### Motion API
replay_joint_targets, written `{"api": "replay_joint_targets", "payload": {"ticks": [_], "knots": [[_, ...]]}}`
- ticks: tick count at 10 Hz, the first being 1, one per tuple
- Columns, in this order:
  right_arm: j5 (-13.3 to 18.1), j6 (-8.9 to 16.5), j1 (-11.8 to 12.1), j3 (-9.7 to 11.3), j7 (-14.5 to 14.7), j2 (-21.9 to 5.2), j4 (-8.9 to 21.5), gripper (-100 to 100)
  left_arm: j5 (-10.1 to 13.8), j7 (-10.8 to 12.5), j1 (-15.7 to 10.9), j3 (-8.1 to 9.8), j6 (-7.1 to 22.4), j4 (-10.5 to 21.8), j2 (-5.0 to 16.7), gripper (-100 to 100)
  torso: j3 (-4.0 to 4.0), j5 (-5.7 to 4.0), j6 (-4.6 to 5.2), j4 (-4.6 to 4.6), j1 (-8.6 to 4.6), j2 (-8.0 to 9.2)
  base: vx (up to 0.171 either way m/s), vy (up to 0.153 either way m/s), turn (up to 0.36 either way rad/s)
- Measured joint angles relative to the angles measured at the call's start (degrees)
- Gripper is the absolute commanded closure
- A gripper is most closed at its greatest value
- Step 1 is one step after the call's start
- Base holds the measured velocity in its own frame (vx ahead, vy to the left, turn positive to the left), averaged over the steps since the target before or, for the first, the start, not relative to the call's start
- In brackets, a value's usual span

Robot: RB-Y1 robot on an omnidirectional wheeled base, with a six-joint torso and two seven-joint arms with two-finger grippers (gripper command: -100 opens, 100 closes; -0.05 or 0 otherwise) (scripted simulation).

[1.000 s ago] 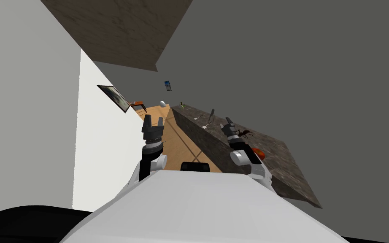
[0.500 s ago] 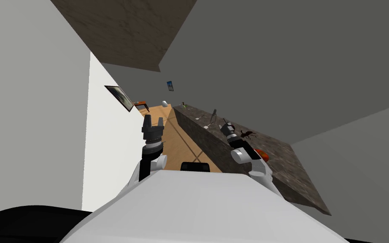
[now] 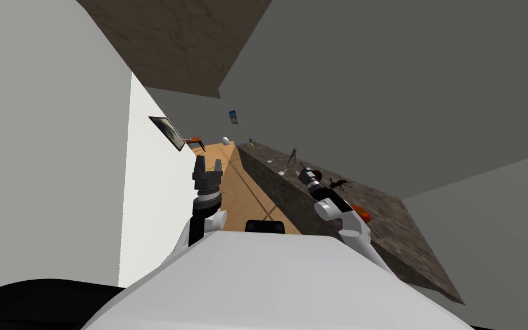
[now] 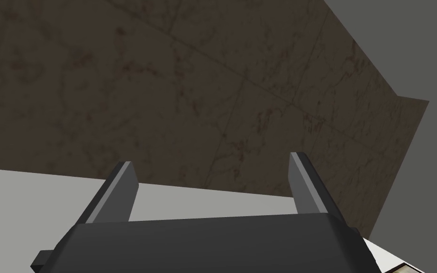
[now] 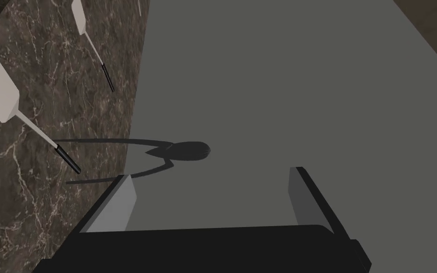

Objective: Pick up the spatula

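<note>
- The right gripper (image 5: 210,194) was held above the dark marbled countertop (image 5: 32,222), fingers spread wide, nothing gripped between them.
- The spatula (image 5: 5,100) was seen lying flat just ahead, with its pale blade toward the countertop's front edge and its black handle (image 5: 68,159) toward the back edge, near dark tongs (image 5: 184,150).
- A second spatula (image 5: 81,18) was seen farther along.
- The spatula was judged light, stiff and thin. The black handle was judged the surest hold.
- The left gripper (image 4: 210,189) was held off the countertop, open and empty.
</note>
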Motion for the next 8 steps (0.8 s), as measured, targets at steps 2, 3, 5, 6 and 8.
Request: {"api": "replay_joint_targets", "payload": {"ticks": [2,3,5,6,8], "knots": [[-0.41,3.18,-0.64,-0.01,0.35,-0.53,0.06,-100,0.0,0.0,0.0,0.0,0.0,0.0,0.0,0,0.01,-0.01,0.03,0.0,-0.05,0.02,0.011,0.021,0.036],[-1.09,4.66,-1.13,-0.04,0.64,-1.54,0.37,-100,0.0,0.0,0.0,0.0,0.0,0.0,0.0,0,-0.01,0.0,0.01,0.0,0.0,-0.01,0.022,0.026,0.05],[-1.6,7.24,-1.26,-0.01,1.05,-2.26,0.54,-100,0.0,0.0,0.0,0.0,0.0,0.0,0.0,0,0.0,-0.01,0.03,0.0,-0.05,0.0,0.019,0.021,0.044],[-2.17,8.67,-1.88,-0.07,1.4,-3.1,0.78,-100,0.0,0.0,0.0,0.0,0.0,0.0,0.0,0,-0.02,0.0,0.0,-0.01,0.01,-0.04,0.027,0.029,0.039],[-2.57,11.55,-2.49,-0.03,1.84,-3.64,1.15,-100,0.0,0.0,0.01,0.0,0.0,0.0,0.0,0,-0.01,-0.01,0.03,-0.01,-0.05,-0.01,0.027,0.022,0.032]]}}
